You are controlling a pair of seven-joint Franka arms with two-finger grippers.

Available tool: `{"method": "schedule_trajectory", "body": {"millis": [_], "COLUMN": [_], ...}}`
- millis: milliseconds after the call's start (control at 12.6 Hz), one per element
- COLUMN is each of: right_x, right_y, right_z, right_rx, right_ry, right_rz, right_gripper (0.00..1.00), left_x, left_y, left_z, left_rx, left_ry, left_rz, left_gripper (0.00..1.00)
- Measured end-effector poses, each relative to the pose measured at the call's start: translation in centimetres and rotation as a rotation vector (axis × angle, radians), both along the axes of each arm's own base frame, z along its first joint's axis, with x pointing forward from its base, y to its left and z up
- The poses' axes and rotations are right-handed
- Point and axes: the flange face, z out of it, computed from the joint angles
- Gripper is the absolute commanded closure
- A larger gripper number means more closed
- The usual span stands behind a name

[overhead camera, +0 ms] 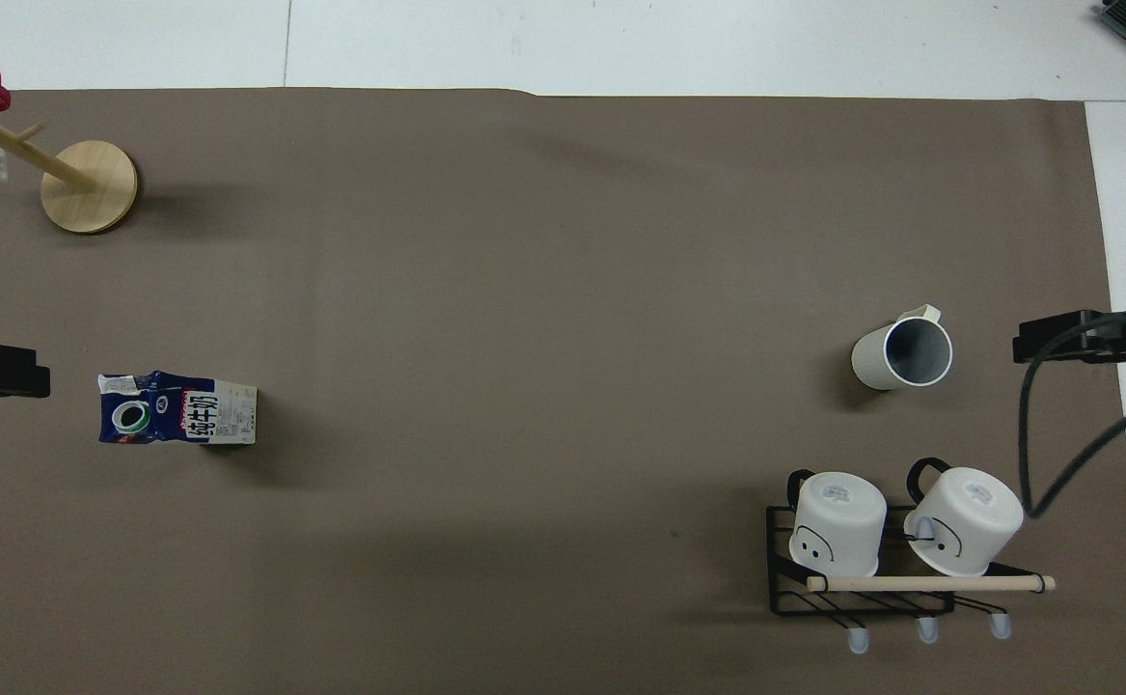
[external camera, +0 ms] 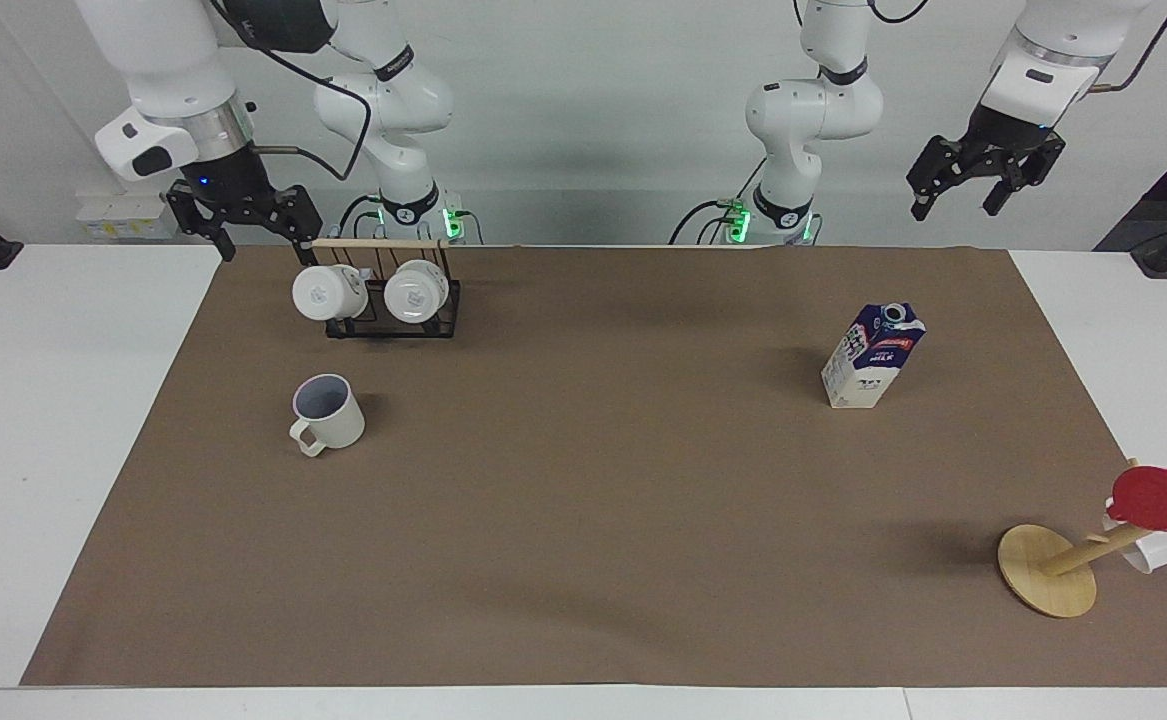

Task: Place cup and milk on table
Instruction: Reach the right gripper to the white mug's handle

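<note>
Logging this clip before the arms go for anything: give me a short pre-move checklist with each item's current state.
1. The cup stands upright on the brown mat, mouth up, handle turned away from the robots: ok.
2. The milk stands upright on the mat, cap on: ok.
3. Left gripper open, empty, up in the air at its own end of the table: ok.
4. Right gripper open, empty, raised beside the mug rack: ok.
5. Nothing touches the cup or the milk: ok.
6. Whether the right gripper clears the rack's wooden bar: cannot tell.
</note>
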Motion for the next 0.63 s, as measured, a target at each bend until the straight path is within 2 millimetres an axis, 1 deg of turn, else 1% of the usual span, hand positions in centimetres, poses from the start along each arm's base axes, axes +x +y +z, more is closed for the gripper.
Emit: {"method": "schedule_trajectory", "body": {"millis": [79, 317, 475, 634], "right_x": [0.3, 1.2, 2.1, 2.3], "right_y": [0.2, 1.5, 1.8, 1.9], "right_z": [-1.8, -6.5, -10.5, -14.7], "right_rx": [0.000, -0.001, -0.001, -0.001], "right_ry": [0.003, 0.019, 0.010, -0.001], "right_rz": [0.005, 0.030, 0.039, 0.043], "right_gripper": [0.00, 0.00, 0.00, 0.00], "left_x": [0.0, 0.0, 0.1, 0.1], "left_y": [-0.1, -0.4, -0.3, -0.2], "left_z": [0.0, 0.1, 0.1, 0.1], "left_rx": [-0.001, -0.009, -0.011, -0.011], "left_ry": [0.000, -0.006, -0.006, -0.006], "left_rz": [-0.003, -0.006, -0.004, -0.001], "left_gripper": [0.00, 0.00, 0.00, 0.00]}}
